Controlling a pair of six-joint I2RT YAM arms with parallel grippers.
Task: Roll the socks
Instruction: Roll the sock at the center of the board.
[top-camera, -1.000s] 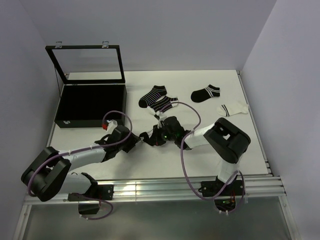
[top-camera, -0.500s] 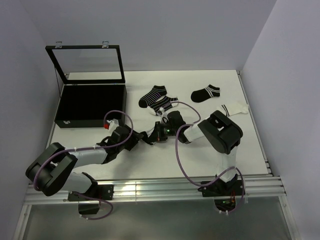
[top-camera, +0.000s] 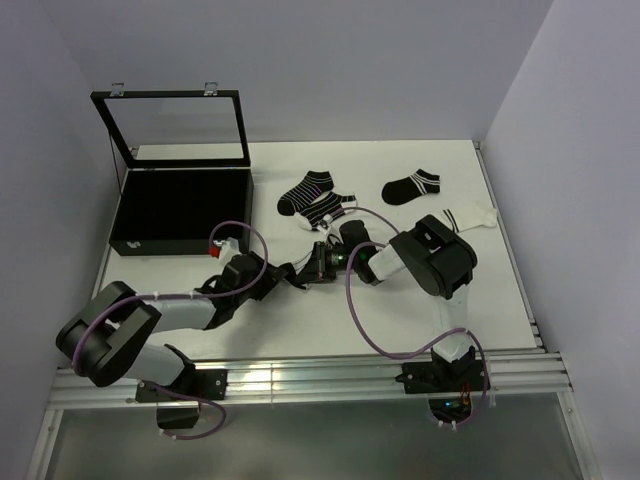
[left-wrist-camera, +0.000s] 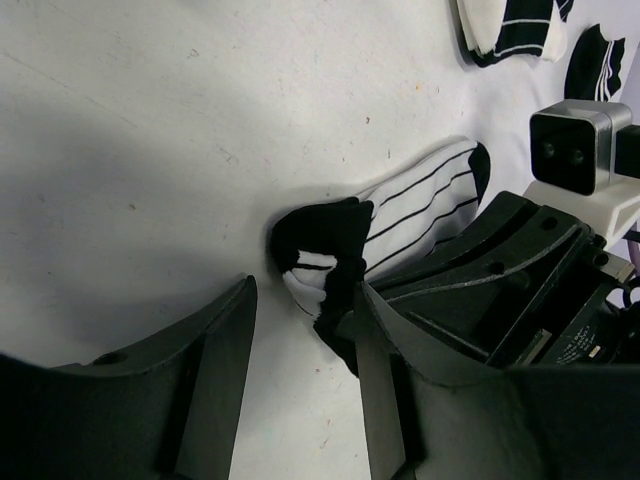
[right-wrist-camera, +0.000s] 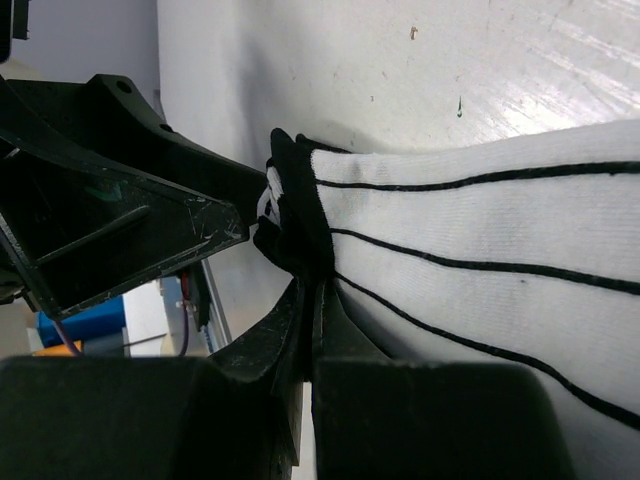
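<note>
The right gripper (right-wrist-camera: 310, 300) is clamped tight on the white sock (right-wrist-camera: 480, 230). Its matte black fingers pinch the sock's black end right at their tips. The rest of the sock, a fine knit crossed by thin black stripes, stretches away from the pinch and lies flat.

The left gripper (left-wrist-camera: 307, 288) faces it from the opposite side with its jaws standing apart. The sock's black end sits just ahead of the gap and touches the tip of one scuffed, plate-like plastic finger. Bare surface shows beside the other finger.

The table (left-wrist-camera: 150, 120) is matte white, flecked with small dark specks and faint scratches.

Just beyond the right gripper lies a black-and-white striped sock (top-camera: 332, 208), touching a black sock with white stripes (top-camera: 307, 190). Farther beyond, off to the right gripper's right, a black sock with a striped cuff (top-camera: 411, 186) and a white sock with dark bands (top-camera: 467, 216) lie apart from each other.

Beyond the left gripper and to its left is a black box (top-camera: 180, 210) with its framed clear lid (top-camera: 175, 128) standing open. A pale mark on the box's front is too small to read.

Behind both grippers, a ribbed metal rail (top-camera: 300, 380) edges the table. Plain lilac-grey walls (top-camera: 350, 60) enclose the far side.
</note>
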